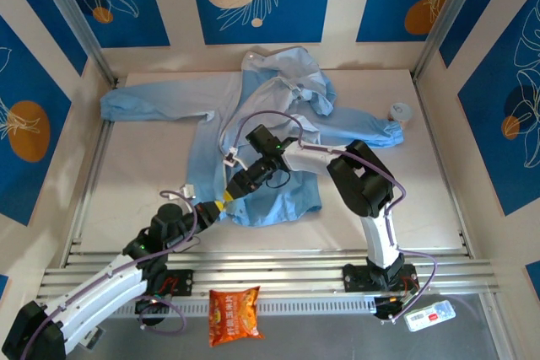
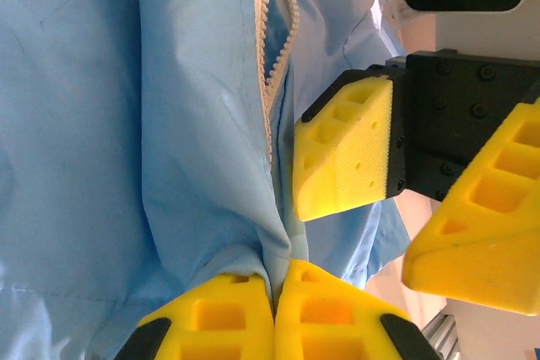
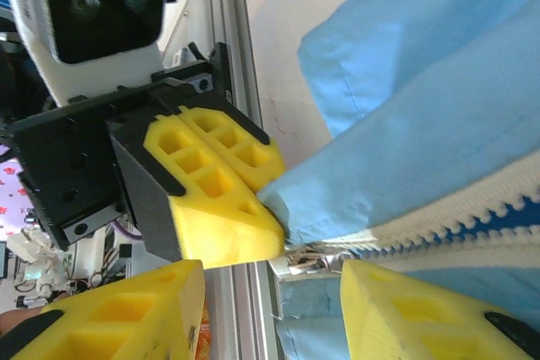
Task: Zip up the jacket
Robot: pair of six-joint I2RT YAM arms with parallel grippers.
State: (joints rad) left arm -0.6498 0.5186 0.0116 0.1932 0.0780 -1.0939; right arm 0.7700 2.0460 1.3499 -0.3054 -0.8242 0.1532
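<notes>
A light-blue jacket (image 1: pixel 287 196) lies spread on a pale table (image 1: pixel 143 174). Its sleeves reach out to the left and right, and its hood is bunched at the far side. Both arms meet at the jacket's near hem, close to the middle of the table.

The left gripper (image 2: pixel 274 292) has its yellow fingers pressed together, pinching the bottom edge of the fabric right at the foot of the zipper strip (image 2: pixel 268 82). Above the pinch, the whitish strip runs up the front, and its two toothed rows part higher up.

The right gripper (image 3: pixel 272 274) sits just beside the left one. Its yellow fingers are spread, one on each side of the zipper's lower end. A small metal slider (image 3: pixel 295 260) lies in the gap between them — whether either pad touches it cannot be told. From this wrist camera, the left gripper's closed fingers clamp the hem corner just beyond the slider.

An orange snack bag (image 1: pixel 234 314) rests on the metal rails at the near edge — well apart from the jacket.
</notes>
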